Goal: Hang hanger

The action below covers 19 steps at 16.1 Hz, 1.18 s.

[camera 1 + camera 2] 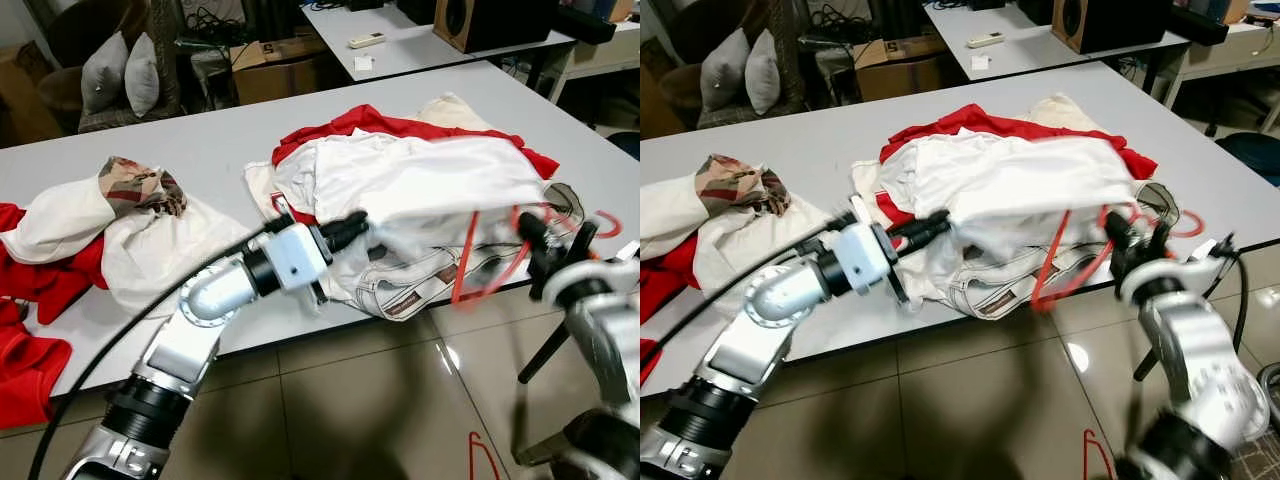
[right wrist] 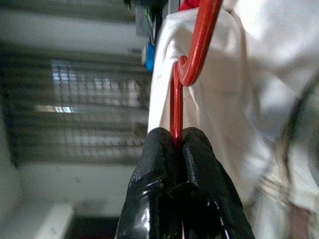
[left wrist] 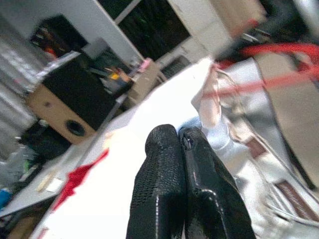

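Note:
A red wire hanger (image 1: 466, 262) hangs at the table's front edge, its upper part tucked inside a white shirt (image 1: 430, 180) that is lifted and blurred above the clothes pile. My right gripper (image 1: 533, 232) is at the shirt's right end, shut on the hanger's thin wire (image 2: 175, 99), just below its curved hook (image 2: 199, 40). My left gripper (image 1: 355, 225) reaches into the shirt's left edge. Its two fingers (image 3: 164, 164) are pressed together on the white cloth.
Under the shirt lie a red garment (image 1: 400, 125) and pale trousers (image 1: 410, 285) that overhang the grey table's edge (image 1: 270, 340). More white, red and patterned clothes (image 1: 120, 225) lie at the left. Another red hanger (image 1: 483, 452) is on the tiled floor beside a black stand leg (image 1: 545, 350).

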{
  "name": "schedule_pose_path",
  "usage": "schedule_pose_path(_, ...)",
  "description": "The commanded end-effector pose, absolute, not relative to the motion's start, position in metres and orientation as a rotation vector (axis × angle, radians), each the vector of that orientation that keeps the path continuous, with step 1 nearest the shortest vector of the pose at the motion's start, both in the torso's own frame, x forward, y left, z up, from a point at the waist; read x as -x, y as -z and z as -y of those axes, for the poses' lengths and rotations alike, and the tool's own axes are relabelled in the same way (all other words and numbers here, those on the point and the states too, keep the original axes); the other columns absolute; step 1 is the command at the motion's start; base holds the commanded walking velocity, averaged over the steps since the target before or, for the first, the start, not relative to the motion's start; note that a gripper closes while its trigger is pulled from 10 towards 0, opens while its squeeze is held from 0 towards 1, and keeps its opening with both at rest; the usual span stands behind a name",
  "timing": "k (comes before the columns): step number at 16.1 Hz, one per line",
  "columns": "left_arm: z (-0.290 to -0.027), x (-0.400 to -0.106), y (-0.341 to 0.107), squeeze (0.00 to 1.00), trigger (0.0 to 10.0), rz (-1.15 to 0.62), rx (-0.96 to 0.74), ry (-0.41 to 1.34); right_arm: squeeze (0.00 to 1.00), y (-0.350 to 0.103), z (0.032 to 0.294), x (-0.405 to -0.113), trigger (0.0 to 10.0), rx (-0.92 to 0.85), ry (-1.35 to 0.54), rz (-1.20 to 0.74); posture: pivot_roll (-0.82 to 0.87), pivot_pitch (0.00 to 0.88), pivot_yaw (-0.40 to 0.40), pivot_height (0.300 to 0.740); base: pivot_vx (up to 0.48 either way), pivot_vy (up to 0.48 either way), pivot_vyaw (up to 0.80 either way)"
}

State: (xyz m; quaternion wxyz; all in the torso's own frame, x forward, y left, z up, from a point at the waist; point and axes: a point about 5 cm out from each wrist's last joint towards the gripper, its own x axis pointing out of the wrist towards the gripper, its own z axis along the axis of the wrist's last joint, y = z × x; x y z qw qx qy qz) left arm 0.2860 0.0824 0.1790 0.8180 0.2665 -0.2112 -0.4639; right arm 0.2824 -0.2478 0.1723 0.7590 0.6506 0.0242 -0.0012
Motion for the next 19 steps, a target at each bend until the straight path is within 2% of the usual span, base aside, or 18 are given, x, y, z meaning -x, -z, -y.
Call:
schedule_pose_path(1,-0.081,-0.285,-0.17,0.0,0.0,0.411,-0.594,1.025,0.0,-0.176,0.248,-0.29,10.0,-1.449,0.03,-0.03,-0.06,0.034,0.115,0.74,0.0,0.0,0.0)
schedule_pose_path(4,-0.071,-0.284,-0.164,0.0,0.0,0.403,-0.607,1.06,0.0,-0.186,0.239,-0.313,10.0,-1.497,0.039,-0.024,-0.05,0.036,0.112,0.74,0.0,0.0,0.0)
schedule_pose_path(7,-0.061,-0.28,-0.176,0.0,0.0,0.443,-0.495,1.09,0.0,-0.186,0.228,-0.324,10.0,-1.429,0.047,-0.072,-0.05,0.037,0.106,0.74,0.0,0.0,0.0)
schedule_pose_path(8,-0.053,-0.27,-0.183,0.0,0.0,0.428,-0.381,1.164,0.0,-0.18,0.223,-0.33,10.0,-1.397,0.077,-0.101,-0.04,0.038,0.103,0.74,0.0,0.0,0.0)
schedule_pose_path(10,-0.046,-0.254,-0.186,0.0,0.0,0.352,-0.272,1.305,0.0,-0.175,0.222,-0.335,10.0,-1.402,0.119,-0.107,-0.04,0.038,0.103,0.74,0.0,0.0,0.0)
schedule_pose_path(12,-0.041,-0.245,-0.184,0.0,0.0,0.292,-0.235,1.398,0.0,-0.175,0.221,-0.339,10.0,-1.411,0.128,-0.095,-0.04,0.038,0.104,0.74,0.0,0.0,0.0)
schedule_pose_path(14,-0.034,-0.244,-0.191,0.0,0.0,0.29,-0.156,1.41,0.0,-0.176,0.219,-0.341,10.0,-1.413,0.126,-0.091,-0.04,0.038,0.105,0.74,0.0,0.0,0.0)
schedule_pose_path(16,-0.035,-0.243,-0.185,0.0,0.0,0.202,-0.212,1.45,0.0,-0.177,0.219,-0.342,10.0,-1.433,0.125,-0.076,-0.04,0.036,0.113,0.74,0.0,0.0,0.0)
schedule_pose_path(17,-0.036,-0.251,-0.183,0.0,0.0,0.208,-0.226,1.377,0.0,-0.178,0.218,-0.341,10.0,-1.43,0.114,-0.074,-0.04,0.034,0.115,0.74,0.0,0.0,0.0)
schedule_pose_path(19,-0.031,-0.255,-0.195,0.0,0.0,0.246,-0.158,1.359,0.0,-0.175,0.212,-0.34,10.0,-1.385,0.1,-0.109,-0.04,0.032,0.114,0.74,0.0,0.0,0.0)
